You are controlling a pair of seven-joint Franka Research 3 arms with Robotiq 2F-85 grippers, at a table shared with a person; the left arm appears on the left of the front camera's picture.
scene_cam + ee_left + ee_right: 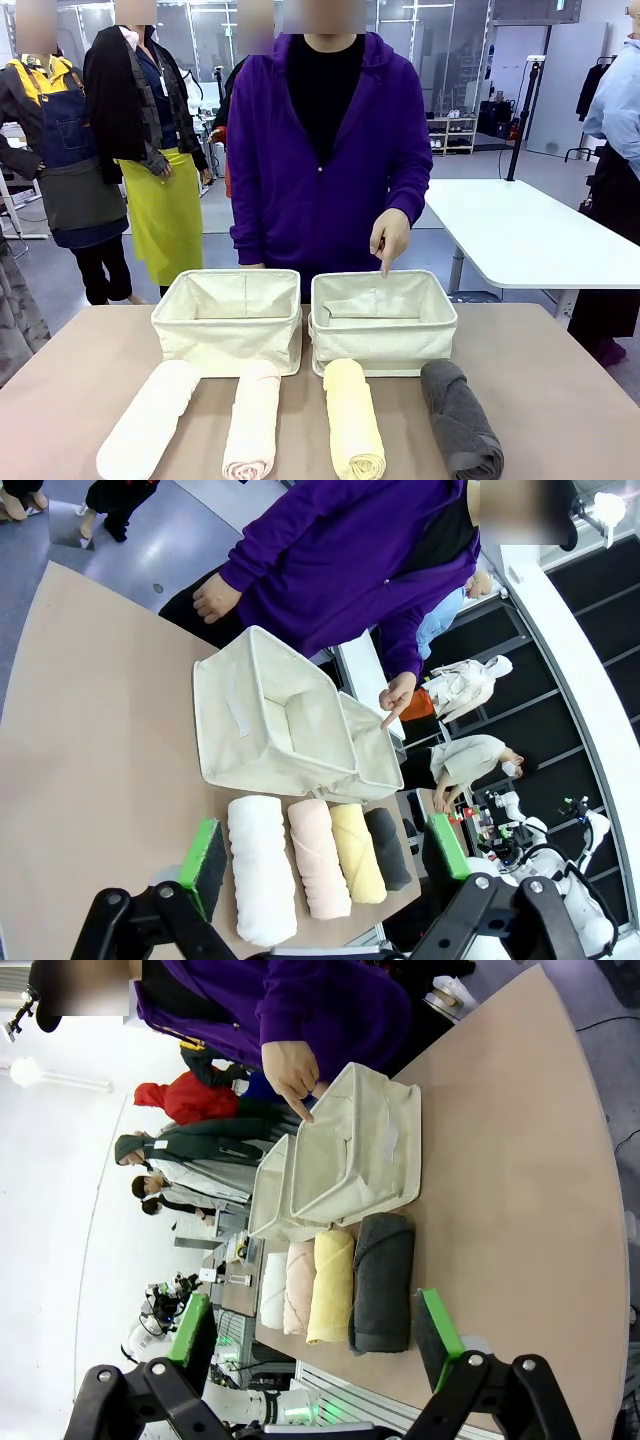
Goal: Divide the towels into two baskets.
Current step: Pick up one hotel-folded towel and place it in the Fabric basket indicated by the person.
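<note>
The 4 towels lie in a row on the near half of the table, their far ends up against the baskets: white towel far left, then pink towel, yellow towel and grey towel far right. Neither basket has a towel in it, so I judge the sorting not yet begun.

The rolls are soft and close together. A pinch at 1 end could unroll a roll or drag its neighbour along, so I would grip at mid-length.

Just beyond them the left basket and right basket stand touching. Their fabric walls look slack, and a roll brought in low could snag a rim and shove or tip a basket.

The person's hand points a finger down at the right basket's far rim, so a drop there risks a knock.

My left gripper and right gripper both hang above the near edge, spread wide, holding nothing.
</note>
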